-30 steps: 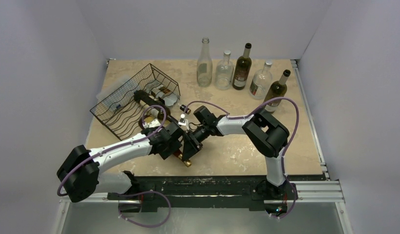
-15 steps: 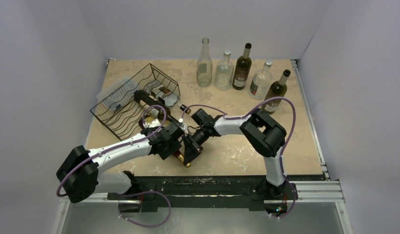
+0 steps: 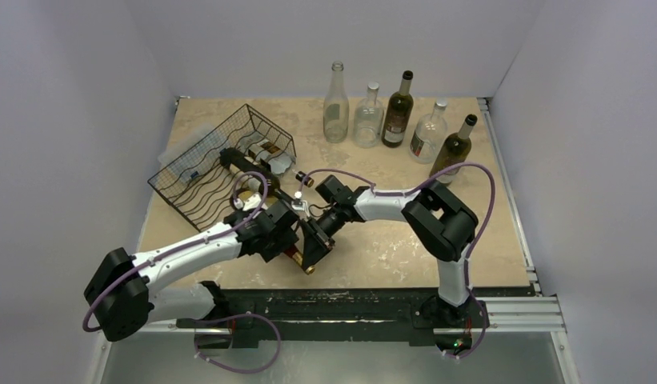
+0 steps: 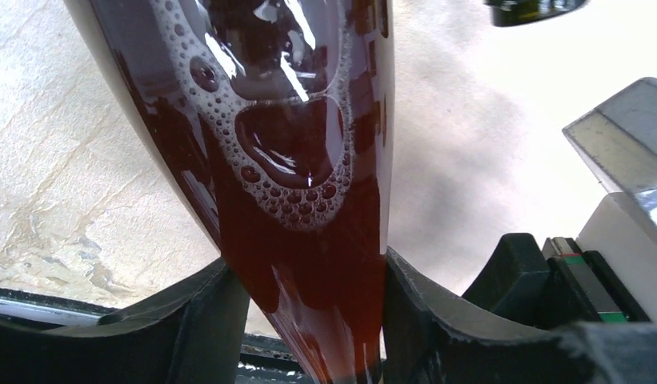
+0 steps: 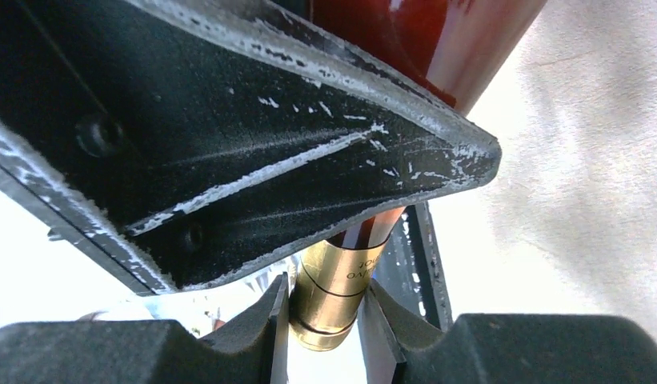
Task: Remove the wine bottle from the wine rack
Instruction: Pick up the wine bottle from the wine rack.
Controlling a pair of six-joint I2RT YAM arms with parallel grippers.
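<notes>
The wine bottle [image 4: 293,160] is dark red with foamy liquid inside and a gold capsule [image 5: 334,290] on its neck. In the top view only its gold tip [image 3: 308,269] shows near the table's front edge, in front of the black wire wine rack [image 3: 198,178]; the grippers hide the rest. My left gripper [image 4: 313,320] is open around the bottle where it narrows and sits over it in the top view [image 3: 290,246]. My right gripper [image 5: 331,312] [image 3: 312,254] is shut on the gold capsule, right beside the left gripper.
Two more bottles lie in the rack: a labelled one [image 3: 266,152] and a dark one [image 3: 238,166]. Several bottles stand at the back, from a clear one [image 3: 335,94] to a dark one [image 3: 454,148]. A black rail [image 3: 349,308] runs along the front edge.
The left arm's elbow has swung down and to the left, and the right wrist has barely moved. The bottle's gold tip stays in about the same place.
</notes>
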